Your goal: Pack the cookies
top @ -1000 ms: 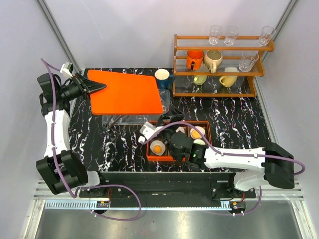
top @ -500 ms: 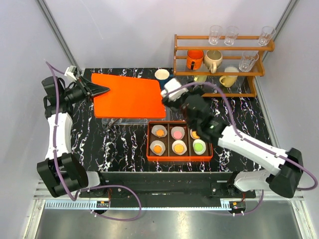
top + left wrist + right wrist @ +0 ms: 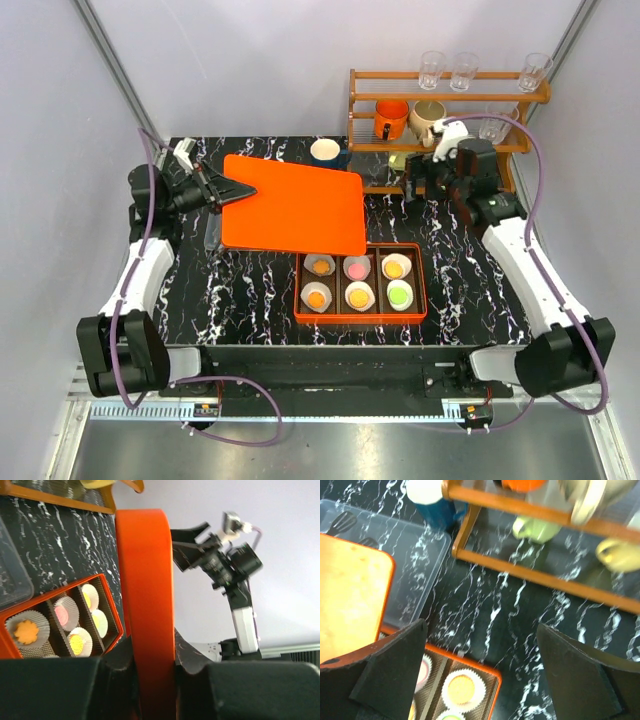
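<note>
clear tray (image 3: 405,550): partly under lid (image 3: 350,595) | box (image 3: 470,662): cut off, bottom edge

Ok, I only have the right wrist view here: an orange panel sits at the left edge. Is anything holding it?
Observer: Yes. The left gripper is clamped on the left edge of that orange lid, holding it raised.
Operator: Is every cell of the box filled?
Observer: In the top view, each of the six cells of the orange box holds one of the cookies: two orange, two yellow, one pink, one green.
Operator: Where is my own gripper?
Observer: The right gripper is in front of the wooden rack, away from the box.
</note>
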Motion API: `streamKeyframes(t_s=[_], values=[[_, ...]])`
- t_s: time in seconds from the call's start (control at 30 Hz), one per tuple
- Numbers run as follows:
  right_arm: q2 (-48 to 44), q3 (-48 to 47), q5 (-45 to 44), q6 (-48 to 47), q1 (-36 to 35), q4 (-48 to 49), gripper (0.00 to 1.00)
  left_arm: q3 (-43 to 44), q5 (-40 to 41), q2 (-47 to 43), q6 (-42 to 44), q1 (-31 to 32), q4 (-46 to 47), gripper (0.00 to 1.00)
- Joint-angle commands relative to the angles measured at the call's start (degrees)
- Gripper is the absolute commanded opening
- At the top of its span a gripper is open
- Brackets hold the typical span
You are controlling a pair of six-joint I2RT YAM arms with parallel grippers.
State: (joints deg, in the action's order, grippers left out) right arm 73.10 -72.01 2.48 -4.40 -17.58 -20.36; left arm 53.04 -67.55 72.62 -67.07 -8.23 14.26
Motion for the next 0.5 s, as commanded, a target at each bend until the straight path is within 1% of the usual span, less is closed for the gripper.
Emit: streamKeyframes(t_s=[0.0,0.03,0.07,0.13,0.23,0.3,0.43,0.47], values=[[2.92,-1.47,24.56,9.67,10.01,-6.27,1.0,-1.27,1.89,1.03,-7.19,3.39,17.8,0.0],[3.45,-1.03,30.16,10.98,11.68,-6.36,1.0,-2.05,2.33,1.47,-8.16,4.0,21.56,0.0],[4.41,-0.25,32.82,11.6,14.91,-6.45,1.0,-2.32,2.68,1.91,-9.82,5.14,23.34,0.0],[5.21,0.64,39.23,11.96,16.87,-6.36,1.0,-2.94,3.47,3.31,-10.8,6.38,26.59,0.0],[5.56,2.04,42.94,11.53,17.32,-6.18,0.99,-3.29,4.35,5.6,-11.07,8.83,28.62,0.0],[4.95,3.1,43.4,11.7,17.23,-5.83,0.99,-3.38,4.97,7.35,-10.89,11.39,29.07,0.0],[3.72,3.8,39.89,10.21,17.32,-6.09,0.99,-3.64,6.72,9.99,-11.42,15.42,32.48,0.0],[3.63,3.72,39.97,10.21,18.8,-6.27,0.99,-3.73,6.9,11.04,-11.94,16.05,33.54,0.0]])
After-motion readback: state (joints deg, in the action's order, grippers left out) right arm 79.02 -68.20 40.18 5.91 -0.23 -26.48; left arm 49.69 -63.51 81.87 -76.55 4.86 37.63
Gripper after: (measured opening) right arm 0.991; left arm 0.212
